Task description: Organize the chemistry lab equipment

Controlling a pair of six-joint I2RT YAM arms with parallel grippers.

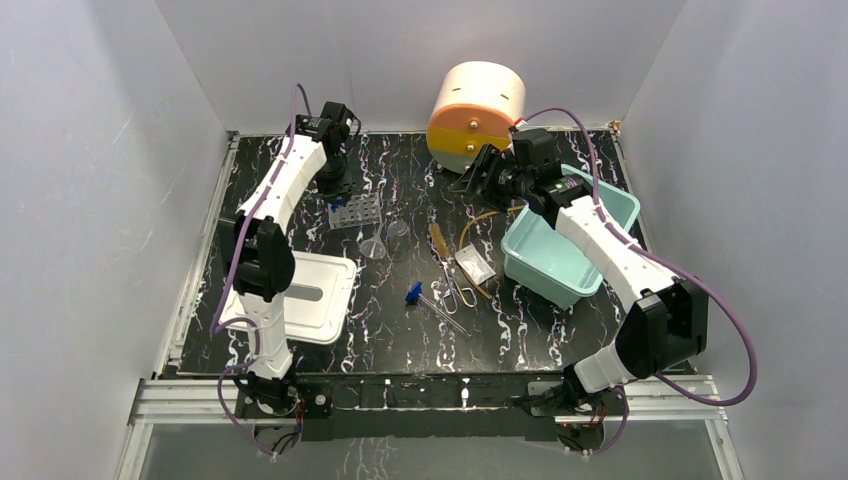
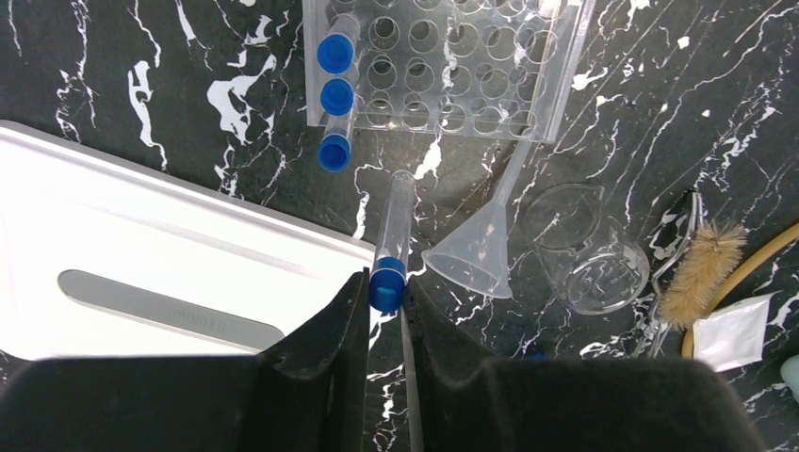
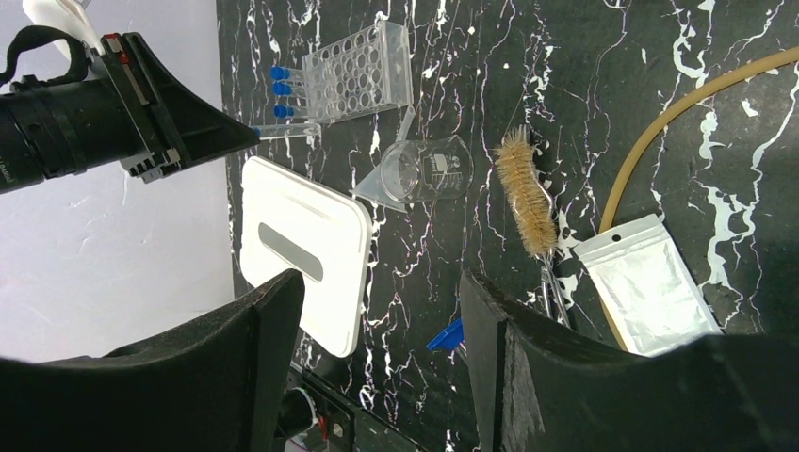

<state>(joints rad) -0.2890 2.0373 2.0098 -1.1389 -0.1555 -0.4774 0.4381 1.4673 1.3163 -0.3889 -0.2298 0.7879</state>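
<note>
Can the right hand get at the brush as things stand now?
Probably yes. The right hand hangs open and empty over the table, and the brush lies bare in front of it, nothing on top.

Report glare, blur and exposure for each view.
Top external: evenly lit, no harsh glare. Left wrist: white lid blown out; left claw, gripping a blue-capped tube, is dark and soft. Right wrist: open right claw blurs black; table sharp.

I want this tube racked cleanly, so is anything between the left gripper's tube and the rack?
Nothing visible. The tube in the left gripper points at the rack, with only table between; the funnel lies beside that path.
</note>
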